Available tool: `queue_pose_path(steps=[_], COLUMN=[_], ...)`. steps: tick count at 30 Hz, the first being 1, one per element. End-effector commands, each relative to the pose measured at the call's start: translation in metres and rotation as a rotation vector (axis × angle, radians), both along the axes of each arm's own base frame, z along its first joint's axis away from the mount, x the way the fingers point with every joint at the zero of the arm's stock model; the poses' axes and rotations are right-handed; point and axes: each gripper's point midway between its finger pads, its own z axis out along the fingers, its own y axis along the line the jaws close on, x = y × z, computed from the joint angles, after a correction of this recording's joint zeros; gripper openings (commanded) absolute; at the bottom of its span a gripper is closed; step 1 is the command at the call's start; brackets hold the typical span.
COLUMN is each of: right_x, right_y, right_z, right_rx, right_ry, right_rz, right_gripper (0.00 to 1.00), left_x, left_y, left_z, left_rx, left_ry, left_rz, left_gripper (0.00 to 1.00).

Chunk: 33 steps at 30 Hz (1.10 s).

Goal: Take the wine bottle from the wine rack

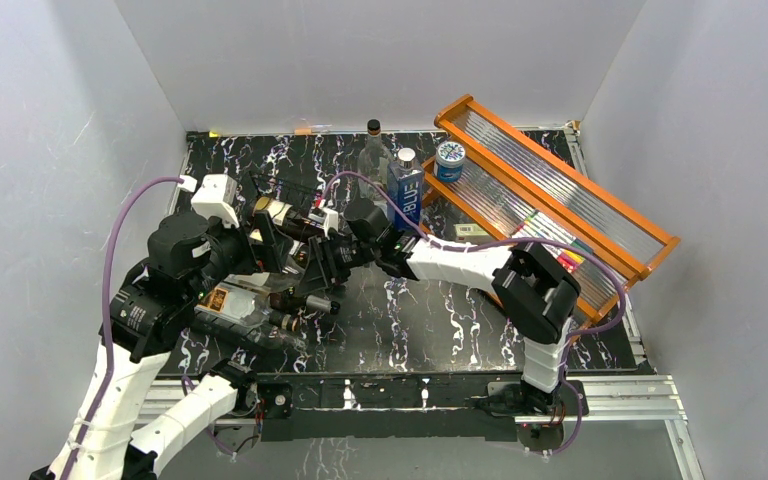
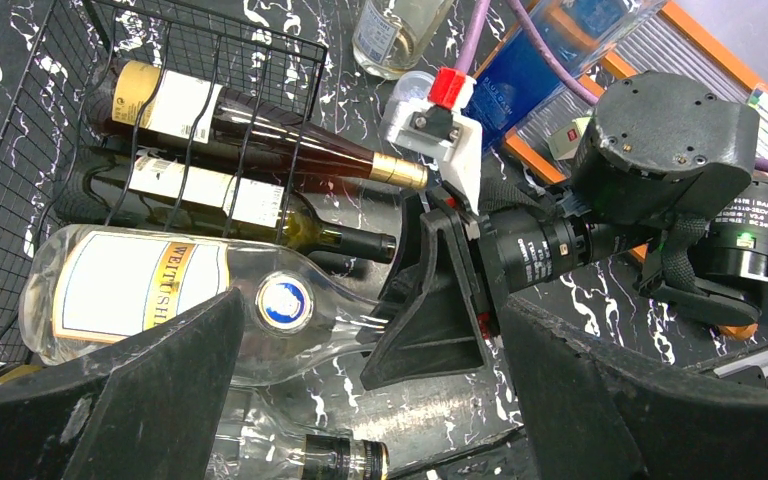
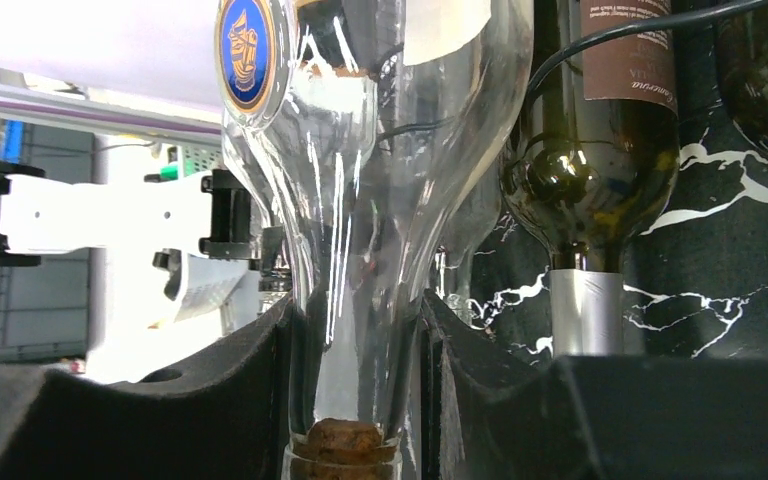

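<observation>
While left fingers [image 2: 110, 400] gape, right fingers [image 3: 180, 400] clamp the wine bottle [image 3: 360, 200] — label [image 2: 125, 285] "WEITUSH".

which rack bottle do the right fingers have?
The clear bottle with the blue medallion, its neck clamped between the right fingers; no other bottle is gripped.

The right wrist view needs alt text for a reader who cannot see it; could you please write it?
The right gripper clamps the corked neck of a clear wine bottle with a blue-and-gold medallion. Beside it lies a dark bottle with a silver foil neck, on a black marbled tabletop.
</observation>
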Motion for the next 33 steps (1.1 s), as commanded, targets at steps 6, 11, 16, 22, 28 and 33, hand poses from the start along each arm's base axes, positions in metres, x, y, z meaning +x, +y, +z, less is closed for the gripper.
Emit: queue_pose_path(steps=[6,11,16,22,28,33], right_x=[-0.014,-0.014,-0.011,-0.013,-0.017,-0.019], right_y=[0.001,-0.005,-0.015,-0.021,-0.03,-0.037], right_z=[0.094,0.116,0.129,0.139,0.153,0.16], right_rx=[0.333,0.377,0.41,0.451,0.486,0.496], right_ry=[0.04,0.022,0.044,0.058,0.041,0.023], right_rz=[0.038,0.003,-0.077,-0.099,-0.106,-0.113], right_gripper=[0.0,0.0,0.0,0.0,0.0,0.0], left_x=[0.001,0.001,0.002,0.003,0.002,0.003], left_y=[-0.004,-0.007,-0.009,-0.012,-0.012,-0.013], left_z=[0.009,0.009,0.009,0.01,0.011,0.011], left_rx=[-0.023,-0.03,-0.04,-0.055,-0.061,-0.064], left_ry=[-0.019,-0.015,-0.015,-0.013,-0.016,-0.012], left_rz=[-0.019,-0.024,-0.028,-0.038,-0.037,-0.039], left_gripper=[0.98,0.98,0.98,0.98,0.98,0.98])
